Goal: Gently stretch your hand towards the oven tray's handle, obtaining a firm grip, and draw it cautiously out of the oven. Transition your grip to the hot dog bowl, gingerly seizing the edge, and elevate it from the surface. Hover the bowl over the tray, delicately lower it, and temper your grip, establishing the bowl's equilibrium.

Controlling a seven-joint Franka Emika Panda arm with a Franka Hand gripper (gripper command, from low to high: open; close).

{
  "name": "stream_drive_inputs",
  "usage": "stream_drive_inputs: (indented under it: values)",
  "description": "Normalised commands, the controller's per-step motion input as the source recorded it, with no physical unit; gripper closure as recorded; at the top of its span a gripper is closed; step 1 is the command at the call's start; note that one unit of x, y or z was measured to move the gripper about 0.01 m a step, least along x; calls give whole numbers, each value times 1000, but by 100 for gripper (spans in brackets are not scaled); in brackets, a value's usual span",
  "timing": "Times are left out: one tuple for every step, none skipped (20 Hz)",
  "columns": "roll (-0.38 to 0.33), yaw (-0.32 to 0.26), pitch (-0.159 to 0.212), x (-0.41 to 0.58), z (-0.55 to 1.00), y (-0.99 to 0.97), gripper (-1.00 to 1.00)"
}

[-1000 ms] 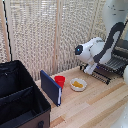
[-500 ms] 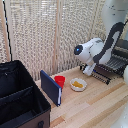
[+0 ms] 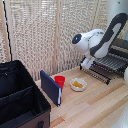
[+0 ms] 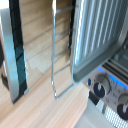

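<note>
The oven (image 3: 121,48) stands at the exterior view's right. Its wire oven tray (image 3: 106,66) sticks out over the table. My gripper (image 3: 86,63) hangs at the tray's front corner. In the wrist view the gripper (image 4: 44,70) is open, and the thin handle bar (image 4: 54,45) runs beside the ribbed metal sheet (image 4: 100,35), touching neither. The hot dog bowl (image 3: 78,84), cream with yellow food, rests on the wooden table just in front of the tray, apart from the gripper.
A small red cup (image 3: 60,80) stands beside the bowl, against a dark blue flat board (image 3: 51,87). A large black open case (image 3: 17,100) fills the exterior view's left. Slatted blinds (image 3: 45,35) stand behind. Oven knobs (image 4: 100,88) show in the wrist view.
</note>
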Motion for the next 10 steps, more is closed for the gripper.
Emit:
stream_drive_inputs:
  values:
    - [161, -308, -3, -20, 500, 11, -100]
    - [167, -310, -1, -17, 480, 0, -100]
    - [168, -313, 0, -17, 471, 0, -100]
    - [171, -315, 0, -17, 466, 0, -100]
    - [171, -317, 0, -17, 460, 0, -100]
    - [170, -318, -2, -20, 454, 0, -100]
    - [171, -321, -7, -26, 451, 0, -100]
    - [173, -324, -11, -29, 446, 0, -100]
    - [171, -324, -19, -37, 446, 11, -100]
    - [177, -321, -31, -46, 429, 43, -100]
